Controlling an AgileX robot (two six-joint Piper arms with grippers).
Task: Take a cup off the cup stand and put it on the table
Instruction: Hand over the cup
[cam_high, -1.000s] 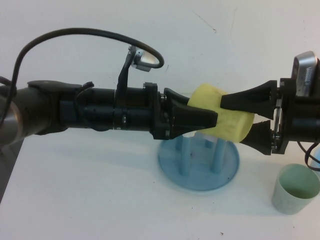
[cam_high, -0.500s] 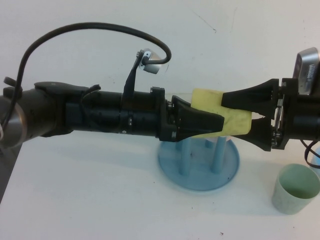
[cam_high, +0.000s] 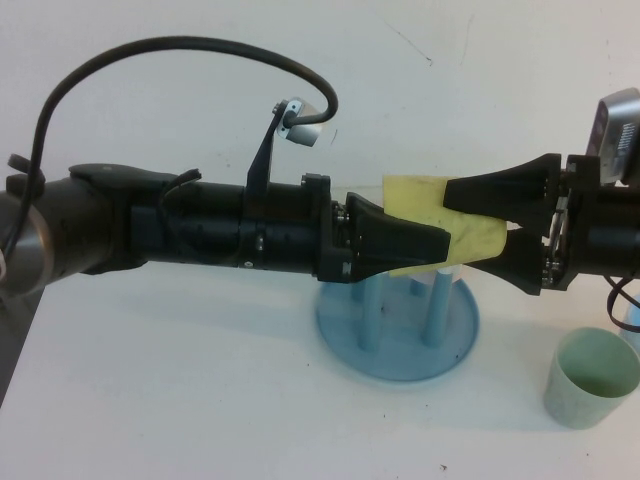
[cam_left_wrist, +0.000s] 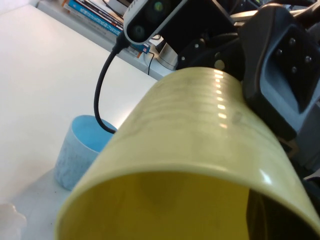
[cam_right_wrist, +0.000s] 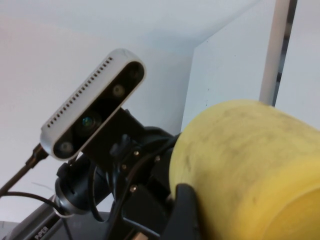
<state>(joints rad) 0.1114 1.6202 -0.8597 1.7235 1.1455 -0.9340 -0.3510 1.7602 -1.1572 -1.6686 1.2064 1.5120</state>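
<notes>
From my seat, the left gripper (cam_high: 432, 248) reached in from the left above the cup stand (cam_high: 398, 335), its jaws pinched almost together on the rim of the cup (cam_high: 455, 232). The cup lay on its side in the air over the stand, clear of the table (cam_high: 200, 400). In the left wrist view its yellow mouth (cam_left_wrist: 165, 200) looked empty. On its other end the right gripper (cam_high: 470, 232) spread wide, one finger over the cup and one under, clasping the body. At far right a pale green cup (cam_high: 592, 378) stood upright on the table, nothing in it, and a blue cup (cam_left_wrist: 82, 150) stood behind.
</notes>
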